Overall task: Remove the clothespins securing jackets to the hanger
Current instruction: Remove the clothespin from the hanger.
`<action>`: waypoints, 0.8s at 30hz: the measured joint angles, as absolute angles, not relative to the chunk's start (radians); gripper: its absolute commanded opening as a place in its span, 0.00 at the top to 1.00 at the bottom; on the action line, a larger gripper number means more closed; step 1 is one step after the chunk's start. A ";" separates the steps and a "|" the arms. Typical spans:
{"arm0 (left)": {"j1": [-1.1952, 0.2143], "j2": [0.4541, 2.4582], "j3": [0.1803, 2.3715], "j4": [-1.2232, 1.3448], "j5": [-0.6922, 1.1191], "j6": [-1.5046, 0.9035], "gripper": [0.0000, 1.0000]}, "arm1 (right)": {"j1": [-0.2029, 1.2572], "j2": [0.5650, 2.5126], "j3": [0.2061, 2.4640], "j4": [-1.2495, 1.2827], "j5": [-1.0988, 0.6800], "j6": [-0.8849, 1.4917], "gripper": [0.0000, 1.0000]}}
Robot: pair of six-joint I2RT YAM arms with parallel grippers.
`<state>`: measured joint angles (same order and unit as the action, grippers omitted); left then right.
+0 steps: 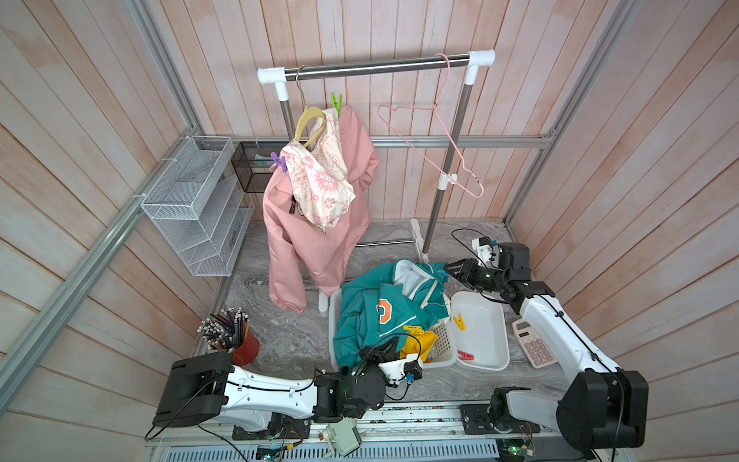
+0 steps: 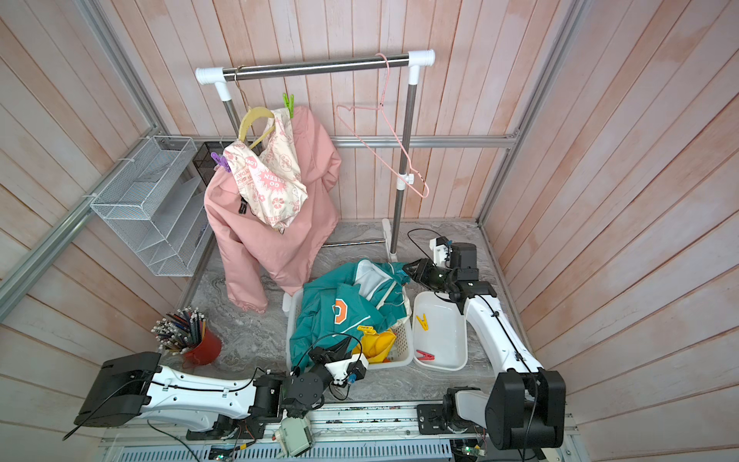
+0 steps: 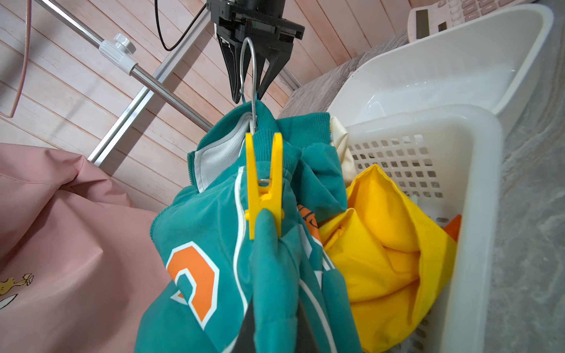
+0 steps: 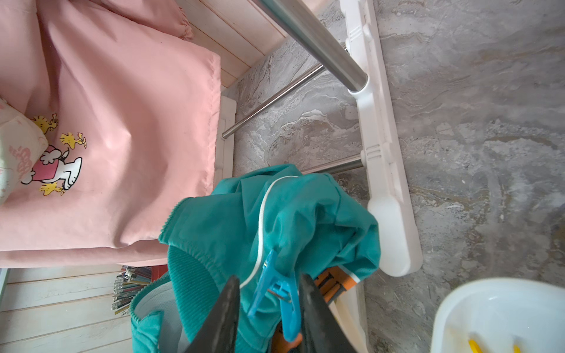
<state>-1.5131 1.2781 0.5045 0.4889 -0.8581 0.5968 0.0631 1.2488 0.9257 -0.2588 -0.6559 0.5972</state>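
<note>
Two clips are found on the teal jacket [image 1: 360, 316], which is draped over the white basket [image 1: 443, 347]: a yellow clothespin [image 3: 264, 183] by the ribbed collar and a blue clothespin [image 4: 275, 293] on a bunched edge. The blue one is straddled by the parted jaws of the right gripper [image 4: 268, 279], with a gap seen on one side. Teal fabric is pinched tightly in the left gripper [image 3: 275, 333].

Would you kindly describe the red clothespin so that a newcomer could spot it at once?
Find the white laundry basket holding the teal jacket; next to it stands a white tub. Two pins lie apart in it: the red clothespin, near the rim closest to the robot's bases, is the only red one; its neighbour is a yellow clothespin.
</note>
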 measured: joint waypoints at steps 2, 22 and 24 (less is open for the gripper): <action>-1.515 1.288 0.505 0.496 -0.865 0.606 1.00 | 0.064 1.250 0.926 -0.263 -0.655 0.595 0.69; -1.523 1.361 0.500 0.585 -0.926 0.677 1.00 | 0.065 1.250 0.926 -0.281 -0.625 0.574 0.89; -1.523 1.361 0.496 0.588 -0.925 0.677 1.00 | 0.066 1.245 0.926 -0.282 -0.622 0.575 0.89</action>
<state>-1.5234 1.3605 0.4965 0.5877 -0.9253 0.6769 0.0662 1.2449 0.9257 -0.2817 -0.6224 0.5747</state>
